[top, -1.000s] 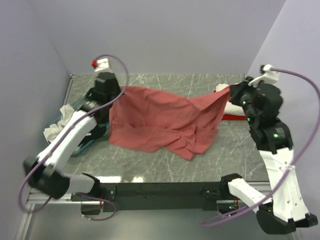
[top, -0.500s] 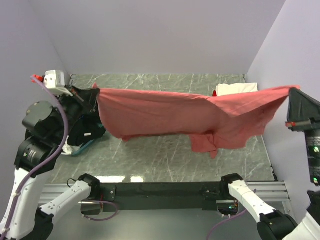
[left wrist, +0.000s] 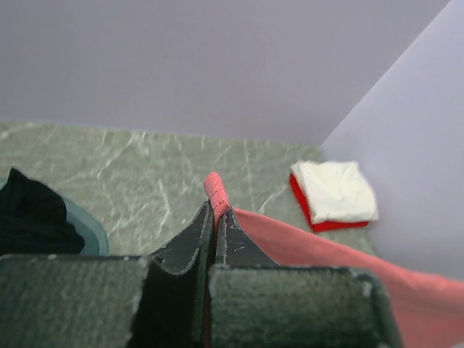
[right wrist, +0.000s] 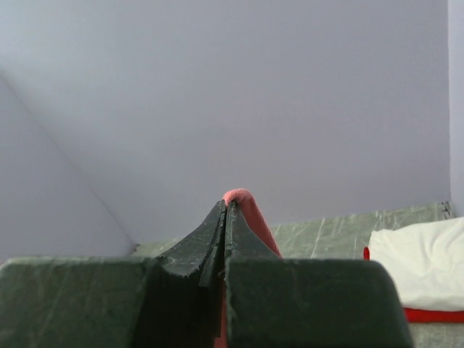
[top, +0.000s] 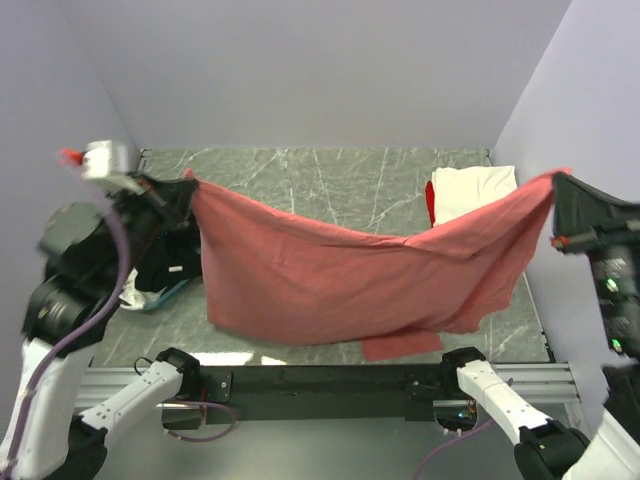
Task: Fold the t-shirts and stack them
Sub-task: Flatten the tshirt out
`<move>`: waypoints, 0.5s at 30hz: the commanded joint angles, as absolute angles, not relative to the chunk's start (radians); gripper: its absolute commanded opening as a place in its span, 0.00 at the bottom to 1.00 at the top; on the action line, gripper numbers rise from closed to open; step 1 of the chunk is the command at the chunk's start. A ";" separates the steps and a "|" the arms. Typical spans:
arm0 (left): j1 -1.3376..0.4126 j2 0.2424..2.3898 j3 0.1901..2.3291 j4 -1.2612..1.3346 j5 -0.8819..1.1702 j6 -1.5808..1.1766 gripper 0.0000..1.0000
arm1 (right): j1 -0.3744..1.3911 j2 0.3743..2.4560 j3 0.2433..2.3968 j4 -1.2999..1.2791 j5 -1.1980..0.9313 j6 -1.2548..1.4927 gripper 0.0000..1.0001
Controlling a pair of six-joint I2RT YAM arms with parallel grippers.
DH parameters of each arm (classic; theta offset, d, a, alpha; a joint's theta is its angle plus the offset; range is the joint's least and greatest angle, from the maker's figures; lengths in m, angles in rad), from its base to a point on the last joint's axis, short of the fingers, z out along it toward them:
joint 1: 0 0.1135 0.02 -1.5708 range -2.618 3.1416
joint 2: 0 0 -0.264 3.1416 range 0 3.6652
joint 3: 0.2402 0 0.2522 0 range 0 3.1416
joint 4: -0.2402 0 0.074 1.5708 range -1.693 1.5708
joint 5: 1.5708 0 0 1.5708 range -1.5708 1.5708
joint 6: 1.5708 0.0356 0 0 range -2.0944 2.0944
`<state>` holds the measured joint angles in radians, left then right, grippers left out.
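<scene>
Salmon-pink t-shirt (top: pixel 340 285) hangs clenched in left end effector (top: pixel 187 186) and right end effector (top: pixel 556 181) (two other t-shirts (top: pixel 476 190) stacked).

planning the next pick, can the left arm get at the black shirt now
Probably not: the black shirt is near, but the left claw is shut on the salmon-pink shirt and must release first.

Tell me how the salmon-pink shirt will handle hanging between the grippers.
Probably floppy: the salmon-pink shirt sags in the middle between the left gripper and right gripper. Likely light, since two small pinches alone carry it. Its loose lower edge may drag on the table.
</scene>
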<state>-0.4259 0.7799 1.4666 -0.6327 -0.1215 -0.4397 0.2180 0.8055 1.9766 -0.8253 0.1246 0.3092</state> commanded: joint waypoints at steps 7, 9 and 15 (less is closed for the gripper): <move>-0.404 1.132 1.483 -0.571 -0.244 -0.377 0.01 | 0.196 1.077 1.830 -0.646 0.120 0.310 0.00; -0.364 1.224 1.564 -0.561 -0.212 -0.364 0.00 | 0.180 1.167 1.862 -0.618 0.086 0.319 0.00; -0.295 1.357 1.771 -0.453 -0.123 -0.336 0.01 | 0.129 1.400 2.126 -0.606 0.017 0.331 0.00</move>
<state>-0.3153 1.3907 1.6287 -0.5903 -0.1612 -0.3775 0.1497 1.3869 1.9808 -0.6987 0.0570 0.3237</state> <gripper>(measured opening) 0.028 0.007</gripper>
